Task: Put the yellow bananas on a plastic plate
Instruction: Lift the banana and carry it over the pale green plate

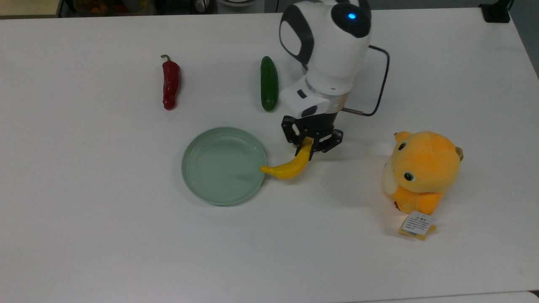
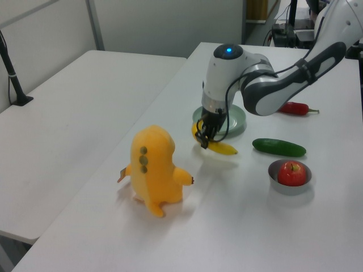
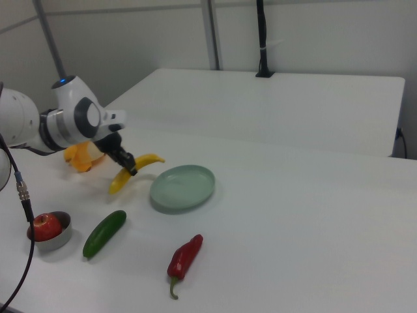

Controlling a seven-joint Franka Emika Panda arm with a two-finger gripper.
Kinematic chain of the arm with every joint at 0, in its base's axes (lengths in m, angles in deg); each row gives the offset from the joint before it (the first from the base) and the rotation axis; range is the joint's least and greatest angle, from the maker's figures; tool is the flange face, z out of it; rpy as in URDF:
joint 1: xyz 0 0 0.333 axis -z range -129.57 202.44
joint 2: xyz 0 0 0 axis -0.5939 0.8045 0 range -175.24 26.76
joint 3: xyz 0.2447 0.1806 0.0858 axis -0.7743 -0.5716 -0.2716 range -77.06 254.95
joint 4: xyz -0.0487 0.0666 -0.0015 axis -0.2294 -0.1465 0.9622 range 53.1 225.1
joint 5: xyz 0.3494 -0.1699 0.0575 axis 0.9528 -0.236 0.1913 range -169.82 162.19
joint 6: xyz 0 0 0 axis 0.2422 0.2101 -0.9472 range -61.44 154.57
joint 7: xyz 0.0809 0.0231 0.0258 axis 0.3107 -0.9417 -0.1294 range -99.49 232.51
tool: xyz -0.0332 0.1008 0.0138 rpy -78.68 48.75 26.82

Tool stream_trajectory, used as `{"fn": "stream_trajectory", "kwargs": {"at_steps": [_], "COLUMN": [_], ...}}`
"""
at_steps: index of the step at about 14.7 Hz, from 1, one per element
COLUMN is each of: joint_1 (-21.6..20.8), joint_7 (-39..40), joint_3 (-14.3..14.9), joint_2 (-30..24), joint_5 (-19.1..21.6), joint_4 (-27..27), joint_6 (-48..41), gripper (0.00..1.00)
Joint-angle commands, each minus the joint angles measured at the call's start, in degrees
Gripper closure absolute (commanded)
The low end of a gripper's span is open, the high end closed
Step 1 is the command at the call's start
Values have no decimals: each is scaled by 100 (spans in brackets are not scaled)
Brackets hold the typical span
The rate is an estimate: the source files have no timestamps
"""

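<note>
1. Starting nearest the top view's lower edge, on the bare white table (image 1: pixel 126 252): finding an orange-yellow plush toy (image 1: pixel 421 172), fuzzy and rounded, with a paper tag lying at its base, well apart from the job in hand.
2. Moving up to the plate (image 1: pixel 223 168): showing as round, shallow, pale mint-green plastic with a raised rim and a smooth, slightly glossy floor, holding nothing yet.
3. Reaching the banana (image 1: pixel 286 168): hanging just beside the plate, with its pointed tip crossing the rim on the top view's right, and seemingly lifted off the table. Looking slim, curved, smooth-skinned and evenly yellow; judging it light, fairly stiff and somewhat slick, likely to swing or twist if pinched near one end. Favouring a hold across the thicker middle, squeezing gently.
4. Coming to the gripper (image 1: pixel 312 145): pinching the banana between black fingers, off-centre, with both ends sticking out past them in the right view.
5. Going farther: passing a dark green cucumber (image 1: pixel 269 83), smooth and straight, and a wrinkled, glossy red pepper (image 1: pixel 170 84) with a curled stem.
6. Ending with a small grey metal bowl (image 2: pixel 289 184) cradling a shiny red apple (image 2: pixel 292 171), well clear of the plate.
</note>
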Motion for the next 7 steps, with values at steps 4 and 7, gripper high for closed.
{"fn": "stream_trajectory", "kwargs": {"at_steps": [4,7], "joint_1": [298,466], "joint_7": [283,362], "joint_3": [443,557], "joint_2": [-109,-109], "joint_5": [-13,14], "joint_4": [-124,-124], "joint_6": [417,435], "gripper": [100,100]}}
